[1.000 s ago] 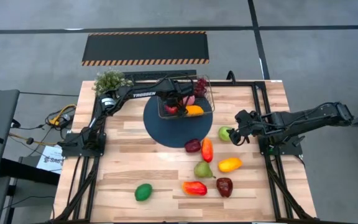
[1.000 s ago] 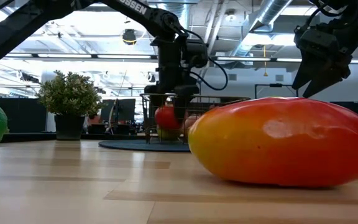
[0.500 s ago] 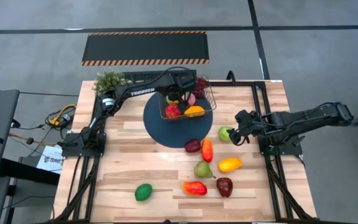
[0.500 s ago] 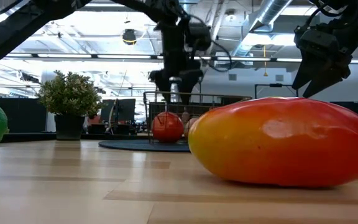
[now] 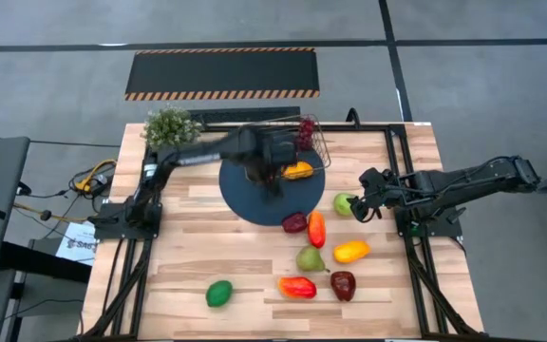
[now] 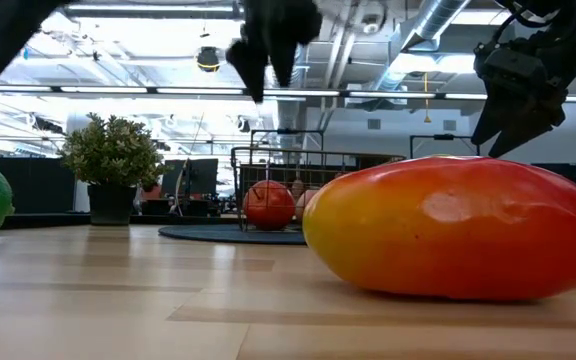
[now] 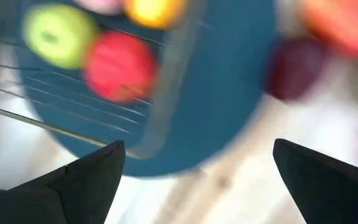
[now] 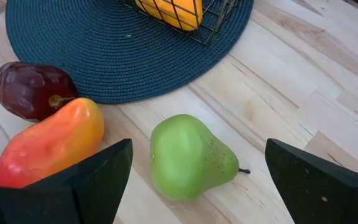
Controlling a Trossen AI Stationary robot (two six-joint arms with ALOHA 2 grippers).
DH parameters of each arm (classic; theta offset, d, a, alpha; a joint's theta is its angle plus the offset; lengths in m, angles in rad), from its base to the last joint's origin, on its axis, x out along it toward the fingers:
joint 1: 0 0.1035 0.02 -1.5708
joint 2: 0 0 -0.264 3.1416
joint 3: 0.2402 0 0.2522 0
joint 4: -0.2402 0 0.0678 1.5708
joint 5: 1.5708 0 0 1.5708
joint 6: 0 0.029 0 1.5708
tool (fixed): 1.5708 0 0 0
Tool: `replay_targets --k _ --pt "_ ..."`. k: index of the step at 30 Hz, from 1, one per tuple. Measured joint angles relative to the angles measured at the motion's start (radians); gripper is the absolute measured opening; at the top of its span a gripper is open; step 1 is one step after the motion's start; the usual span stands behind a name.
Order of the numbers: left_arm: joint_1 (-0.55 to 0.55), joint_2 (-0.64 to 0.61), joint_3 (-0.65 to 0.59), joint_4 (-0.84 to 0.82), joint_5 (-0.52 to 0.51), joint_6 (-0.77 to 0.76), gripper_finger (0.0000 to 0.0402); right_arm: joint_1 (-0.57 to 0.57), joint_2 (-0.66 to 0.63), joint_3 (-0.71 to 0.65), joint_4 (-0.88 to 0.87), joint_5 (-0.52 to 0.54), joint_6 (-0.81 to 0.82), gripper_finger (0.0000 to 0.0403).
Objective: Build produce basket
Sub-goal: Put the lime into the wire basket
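Left gripper (image 5: 272,179) fingers spread and empty above the wire basket (image 5: 313,135) holding a few fruits, right gripper (image 8: 191,180) fingers released around a green pear (image 8: 188,157), eight produce pieces yet scattered on the desk (image 5: 188,261)

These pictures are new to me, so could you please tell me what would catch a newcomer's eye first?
The wire basket on the dark blue round mat at the table's far side draws the eye, with a red fruit and an orange one inside. The left gripper, open, hangs above the mat beside it. Loose fruit lies on the near half of the table, and the open right gripper hovers at a green pear.
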Motion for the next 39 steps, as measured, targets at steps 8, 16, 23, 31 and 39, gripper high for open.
replay_targets --k 8,16,23,31,39 --pt "-0.359 -0.03 -0.076 0.002 -0.015 -0.177 0.0396 0.0 0.0 0.0 0.001 0.0 -0.002 0.0385" --pt "-0.653 -0.032 -0.21 0.036 0.014 -0.442 0.0396 0.0 0.0 0.0 0.002 0.0 -0.002 0.0385" --pt "-0.749 -0.03 -0.348 0.111 0.03 -0.727 0.0396 0.0 0.0 0.0 0.006 0.0 -0.009 0.0385" --pt "-0.786 -0.03 -0.395 0.13 0.101 -0.891 0.0396 0.0 0.0 0.0 0.009 0.0 -0.01 0.0385" --pt "-0.791 -0.031 -0.501 0.229 0.115 -0.896 0.0396 0.0 0.0 0.0 0.009 0.001 -0.009 0.0385"
